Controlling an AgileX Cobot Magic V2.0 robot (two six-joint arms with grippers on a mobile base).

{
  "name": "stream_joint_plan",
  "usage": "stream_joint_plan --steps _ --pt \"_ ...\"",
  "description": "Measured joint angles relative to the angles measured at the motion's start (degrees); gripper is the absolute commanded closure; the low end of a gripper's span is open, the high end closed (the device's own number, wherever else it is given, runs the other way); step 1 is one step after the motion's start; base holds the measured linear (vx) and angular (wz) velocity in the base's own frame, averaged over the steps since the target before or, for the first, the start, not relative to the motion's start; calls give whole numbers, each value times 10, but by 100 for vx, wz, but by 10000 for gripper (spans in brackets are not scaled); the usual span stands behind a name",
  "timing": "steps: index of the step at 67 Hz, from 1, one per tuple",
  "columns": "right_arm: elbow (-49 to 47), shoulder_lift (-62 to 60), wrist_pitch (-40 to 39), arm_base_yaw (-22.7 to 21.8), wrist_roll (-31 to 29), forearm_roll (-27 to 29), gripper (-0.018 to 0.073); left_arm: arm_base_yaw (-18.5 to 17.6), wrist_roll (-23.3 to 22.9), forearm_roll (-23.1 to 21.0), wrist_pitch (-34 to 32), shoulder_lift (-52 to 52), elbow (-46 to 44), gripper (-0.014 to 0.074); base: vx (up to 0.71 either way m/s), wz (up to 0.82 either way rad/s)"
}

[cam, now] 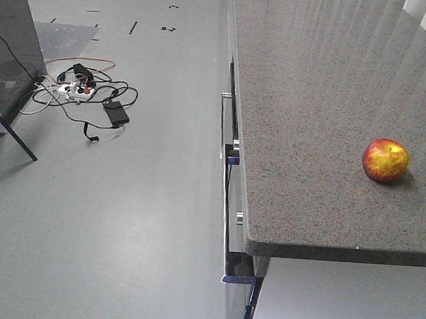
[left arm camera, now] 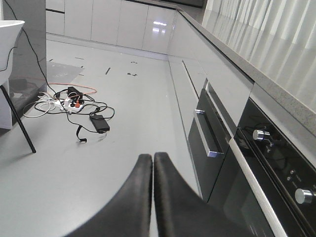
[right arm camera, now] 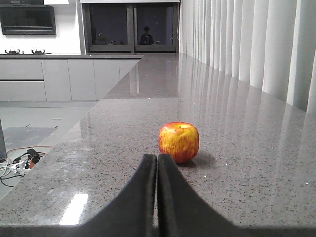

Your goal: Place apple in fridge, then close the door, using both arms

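Facing apple (right arm camera: 179, 142) on surface (right arm camera: 256, 163), right hand (right arm camera: 157, 158) pressed together (left hand (left arm camera: 152, 157) likewise), needing spreading before reaching around its middle.

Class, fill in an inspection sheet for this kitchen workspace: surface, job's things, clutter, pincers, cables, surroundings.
Surface: grey speckled counter, glossy.
Job's things: apple resting on the counter, untouched; fridge and door nothing seen.
Clutter: nothing seen.
Pincers: left pincer shut, empty, above the floor; right pincer shut, empty, short of the apple.
Cables: power strip and leads tangled on the floor.
Surroundings: oven, curtains.
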Motion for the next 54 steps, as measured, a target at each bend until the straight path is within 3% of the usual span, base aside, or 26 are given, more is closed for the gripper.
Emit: stream_joint_plan --steps 54 --pt "0 0 0 0 0 0 562 0 0 0 0 0 0 603 0 0"
